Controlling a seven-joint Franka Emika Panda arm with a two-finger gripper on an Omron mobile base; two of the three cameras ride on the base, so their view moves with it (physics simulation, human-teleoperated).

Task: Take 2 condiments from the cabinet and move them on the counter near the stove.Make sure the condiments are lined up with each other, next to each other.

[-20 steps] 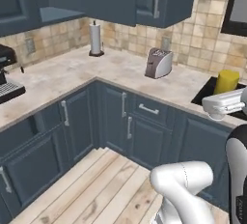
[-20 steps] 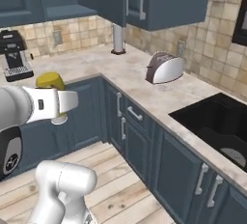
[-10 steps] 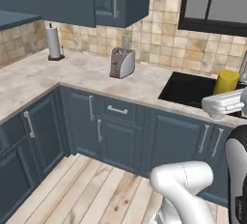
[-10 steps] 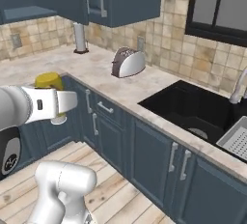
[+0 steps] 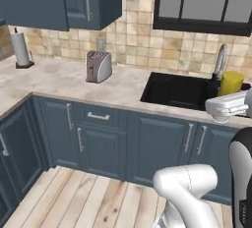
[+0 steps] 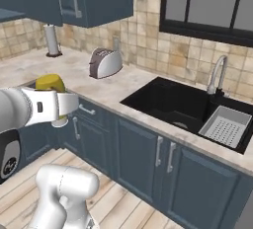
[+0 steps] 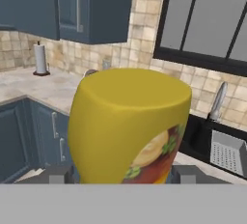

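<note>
Moved: whole picture has slid since a moment ago, so the base has turned. Toaster and paper roll now sit further left, and the sink and window have come into full view. Yellow bottle sits in the gripper the same way as before.
Yellow bottle [image 7: 130,126]: held up in the air, in front of the counter, not on it. It looks very big in the hand view, with a red-orange food picture low on its side. In the left base view its yellow end [image 5: 231,82] pokes up above the hand.
Gripper [image 7: 123,174]: its two grey fingers [image 7: 57,174] sit one on each side of the bottle, pinching it.
Counter [image 5: 59,80]: beige stone, runs along the far wall and bends round on the left.
Sink [image 6: 173,103]: black, set in the counter on the right, with a grey strainer basket [image 6: 225,126] inside and a curved tap [image 6: 216,74] behind.
Toaster [image 5: 99,66]: silver, on the counter left of the sink.
Paper roll [image 5: 20,49]: white, upright, far left by the tiled wall.
Cabinets [image 5: 91,0]: dark blue, up on the wall above the toaster, one door open at the left near the corner.
Window [image 6: 212,3]: dark frame, above the sink.
</note>
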